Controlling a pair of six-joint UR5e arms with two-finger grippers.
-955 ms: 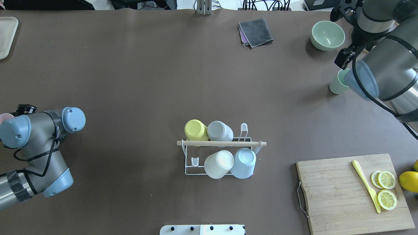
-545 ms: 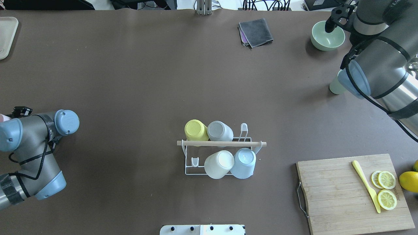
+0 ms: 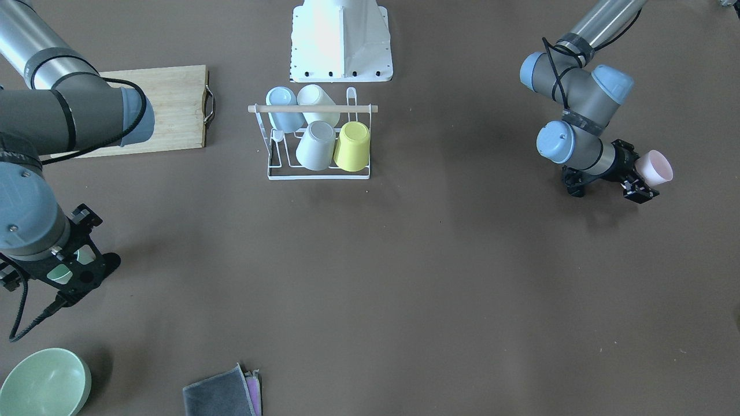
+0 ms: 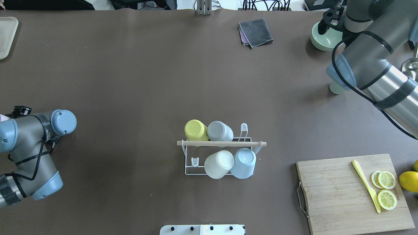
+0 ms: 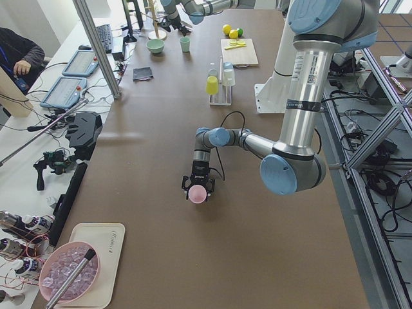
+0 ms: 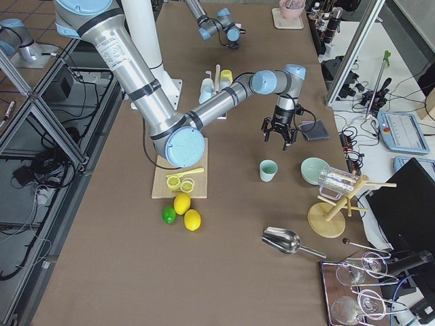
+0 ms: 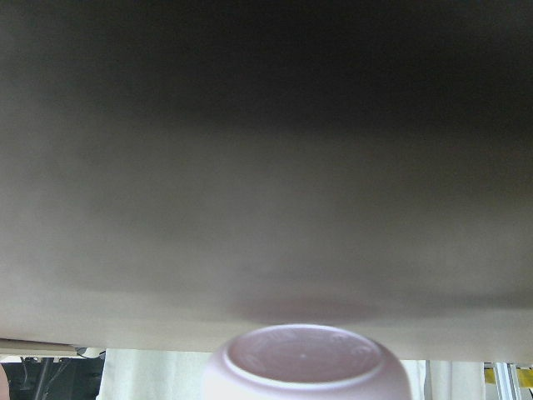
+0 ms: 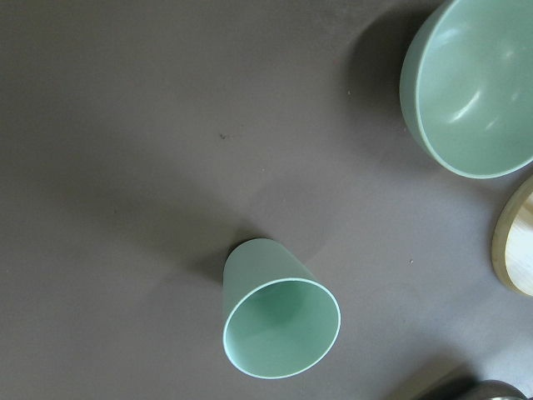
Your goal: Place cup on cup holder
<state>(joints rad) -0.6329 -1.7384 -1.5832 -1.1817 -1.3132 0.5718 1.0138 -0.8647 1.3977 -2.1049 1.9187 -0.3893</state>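
Observation:
The white wire cup holder [image 4: 222, 143] with a wooden rod stands mid-table, also in the front view [image 3: 312, 108]. It carries yellow, grey, cream and light blue cups upside down. My left gripper [image 3: 644, 171] is still open around a pink cup [image 3: 656, 166], just starting to close, low over the table's left part; the cup also shows in the left wrist view [image 7: 308, 362]. My right gripper [image 3: 75, 268] is open and empty, high above an upright green cup [image 8: 279, 325] that stands on the table [image 6: 269, 170].
A green bowl [image 4: 321, 40] stands beyond the green cup, and a folded grey cloth [image 4: 256, 32] lies at the far edge. A cutting board [image 4: 339, 195] with lemon slices and a yellow knife lies at the near right. A tray [image 4: 6, 36] sits far left.
My right arm has come down a little above the green cup, the cup left standing. My left arm has moved a little to the left, up to the pink cup.

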